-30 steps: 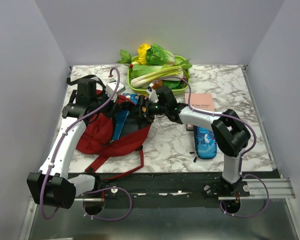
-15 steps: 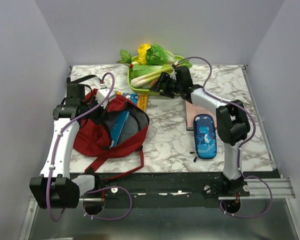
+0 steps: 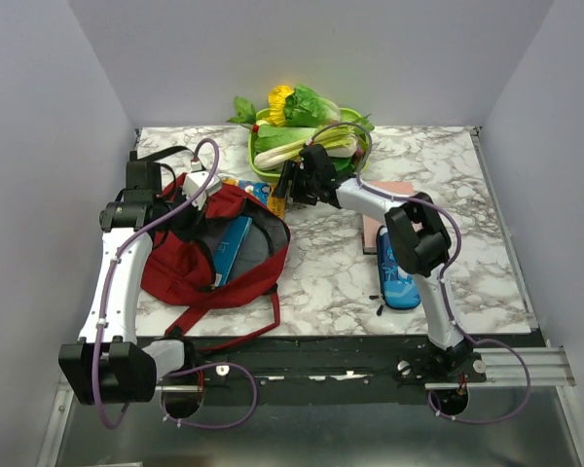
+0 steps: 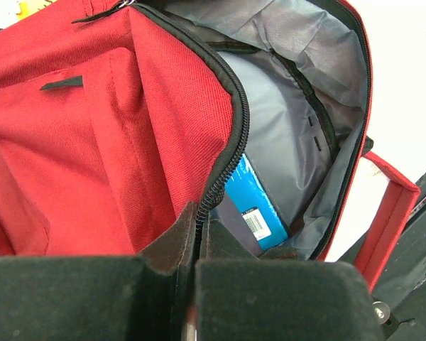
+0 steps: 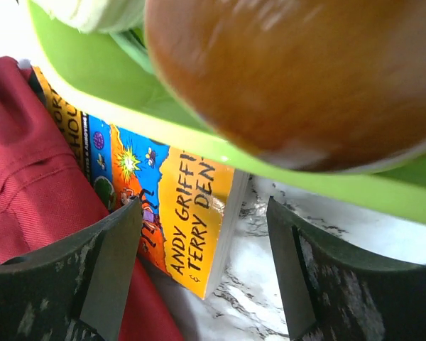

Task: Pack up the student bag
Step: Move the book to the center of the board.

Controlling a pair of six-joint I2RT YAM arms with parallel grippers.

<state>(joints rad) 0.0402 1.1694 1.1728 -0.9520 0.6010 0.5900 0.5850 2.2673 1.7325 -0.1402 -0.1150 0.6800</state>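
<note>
Student bag [image 3: 200,263], dark red and unzipped, left of centre in the top view, on a white marble-patterned tabletop [image 3: 448,161] with grey veins, pale blank walls [image 3: 321,49] around. Left gripper [image 4: 197,231] pinching its zipper edge. Right gripper [image 5: 202,263] spread over an orange book [image 5: 188,220] lettered "ANDY GRIFF" and "TERRY DEN".

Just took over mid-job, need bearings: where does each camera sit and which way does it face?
Top external: fixed above and behind the bases, looking down on the marble table; left arm, right arm show.
Left wrist: looks into the dark red fabric backpack; left claw shut on its zipper edge.
Right wrist: faces an orange paperback book beside the green plastic tray; open right claw frames it.
Shared: backpack in all three.
</note>
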